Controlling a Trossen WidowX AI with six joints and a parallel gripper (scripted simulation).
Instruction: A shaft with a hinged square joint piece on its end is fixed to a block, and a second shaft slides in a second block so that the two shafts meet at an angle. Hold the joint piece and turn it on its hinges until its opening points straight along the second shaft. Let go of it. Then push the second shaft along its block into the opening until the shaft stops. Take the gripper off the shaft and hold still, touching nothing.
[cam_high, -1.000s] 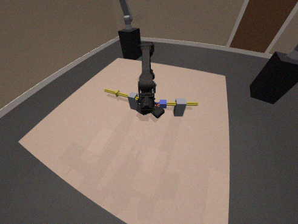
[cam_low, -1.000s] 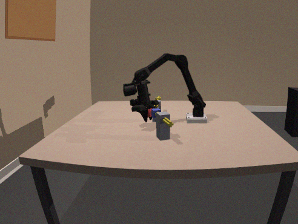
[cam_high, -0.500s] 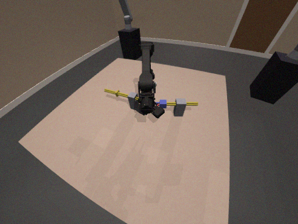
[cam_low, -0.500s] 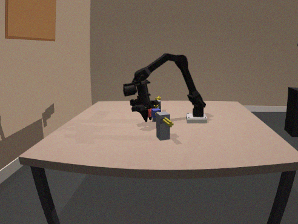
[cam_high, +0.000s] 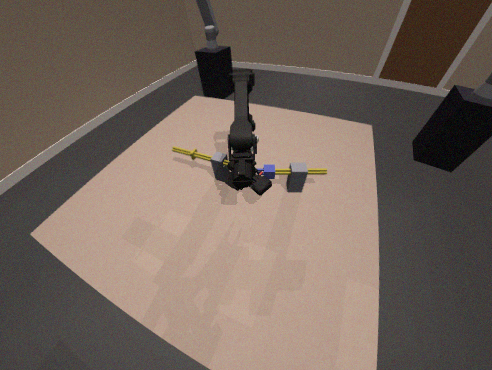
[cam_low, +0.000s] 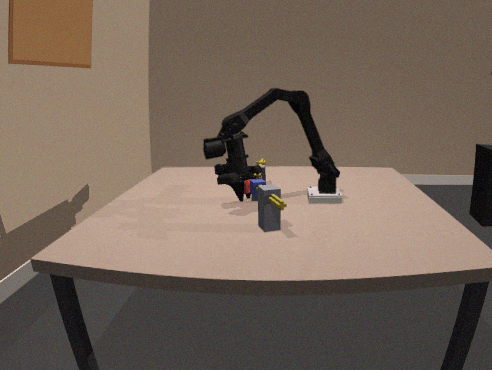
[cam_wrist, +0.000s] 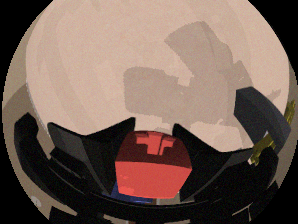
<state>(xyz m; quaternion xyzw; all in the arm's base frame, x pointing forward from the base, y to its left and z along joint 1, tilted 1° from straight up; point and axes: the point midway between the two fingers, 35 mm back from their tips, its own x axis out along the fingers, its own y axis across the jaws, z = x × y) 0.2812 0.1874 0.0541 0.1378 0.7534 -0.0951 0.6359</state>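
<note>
The red joint piece (cam_high: 261, 173) (cam_low: 247, 187) (cam_wrist: 154, 177) is between the two fingers of my pincer (cam_high: 253, 183) (cam_low: 244, 198) (cam_wrist: 154, 124), and I am grasping it from both sides. It sits above the table (cam_high: 250, 310) (cam_low: 200, 240) (cam_wrist: 95, 75), right beside the blue part (cam_high: 269, 171) (cam_low: 258, 184) (cam_wrist: 131, 194) at the inner end of the first yellow rod (cam_high: 317, 171) (cam_low: 278, 201). That rod runs through an upright grey block (cam_high: 298, 169) (cam_low: 269, 207), with its outer end sticking out beyond it.

In the wrist view I see the cross-shaped opening (cam_wrist: 154, 144) in the dark red face of the piece, turned away from the blue part. The second yellow rod (cam_high: 202, 156) (cam_wrist: 264, 148) comes in off to one side of it, so the opening does not point along that rod. The rod's near end is apart from the red piece.

The second rod passes through the other grey block (cam_high: 219, 160) (cam_wrist: 260, 116) and lies at an angle to the first. A small yellow cross-shaped knob (cam_high: 193, 154) is on its outer stretch, well apart from my fingers. My black arm (cam_high: 242, 107) (cam_low: 311, 130) arches over from its pale base plate (cam_low: 332, 198), bending down to the red piece.
</note>
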